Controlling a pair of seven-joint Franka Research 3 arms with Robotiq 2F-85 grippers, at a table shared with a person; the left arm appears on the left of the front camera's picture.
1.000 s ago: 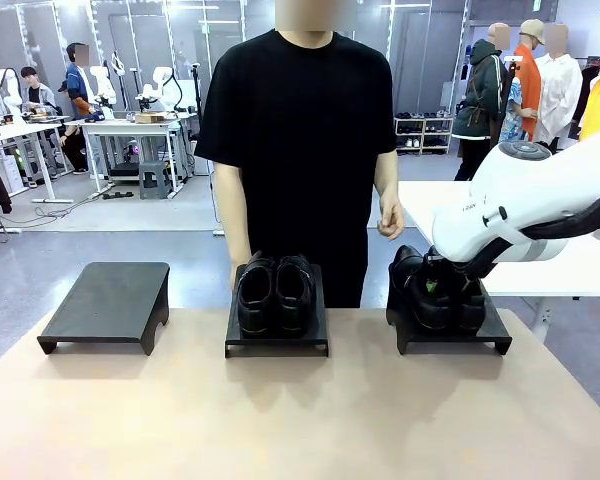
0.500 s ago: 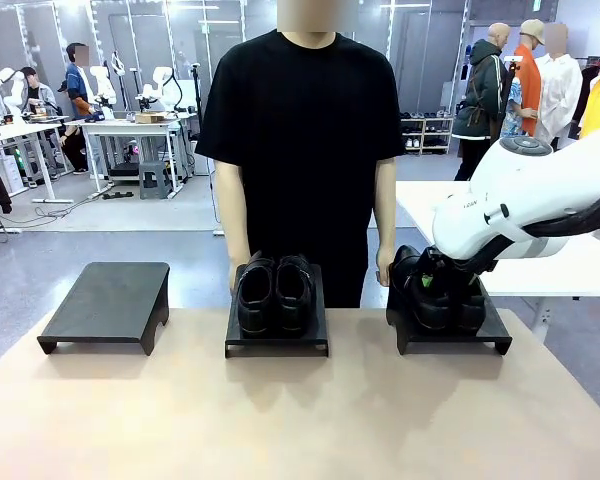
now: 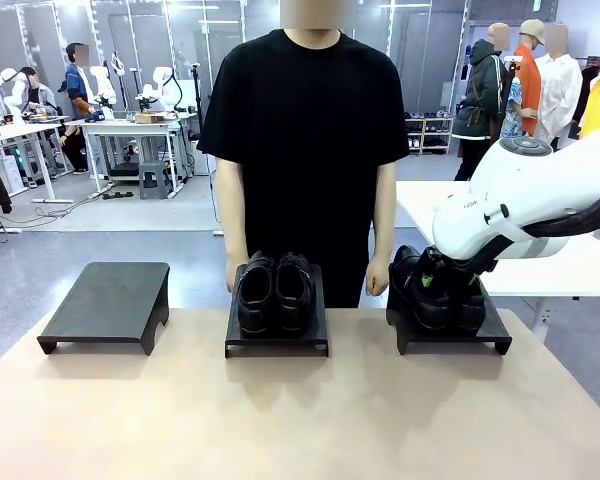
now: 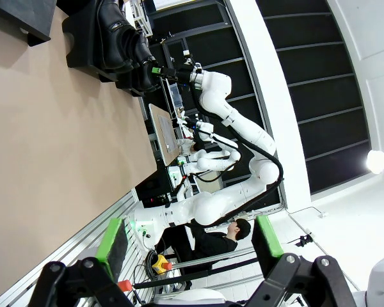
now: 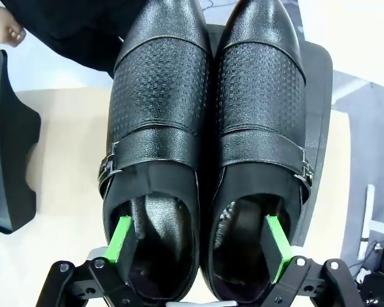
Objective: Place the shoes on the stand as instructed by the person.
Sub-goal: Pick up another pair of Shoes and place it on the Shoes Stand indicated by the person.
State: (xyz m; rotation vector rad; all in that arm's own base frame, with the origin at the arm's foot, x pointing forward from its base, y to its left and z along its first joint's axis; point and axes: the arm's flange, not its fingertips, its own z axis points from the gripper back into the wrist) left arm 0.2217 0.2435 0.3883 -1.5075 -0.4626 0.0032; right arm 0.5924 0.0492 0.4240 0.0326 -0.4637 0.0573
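You are looking across a pale beige, matte table [image 3: 300,400] in a bright workshop with grey floor, white work benches and glass partitions behind the person in the black short-sleeved T-shirt [image 3: 302,130], who stands at the far edge with both arms hanging down.

Take the middle black flat-topped stand [image 3: 277,335] as your landmark. On it sits one pair of glossy black leather dress shoes [image 3: 274,293], side by side, heels toward you. To its right, on the right black stand [image 3: 450,335], sits the second pair of glossy black shoes [image 5: 205,128]: pointed toes facing the person, embossed vamps and buckled straps, the two touching along their inner sides. To the landmark's left stands a bare black stand [image 3: 108,305], well apart from it.

Your right claw [image 5: 198,246] is spread wide, with one green pad [image 5: 120,240] inside the opening of one shoe and the other pad inside the opening of its mate; it clamps nothing. The white right arm [image 3: 525,200] hangs over that stand. Your left claw [image 4: 189,240] is also wide open and holds nothing, high above the table, well clear of the stands.

The near half of the table, on your side of the landmark, is open room; a strip of bare tabletop separates each stand from the next
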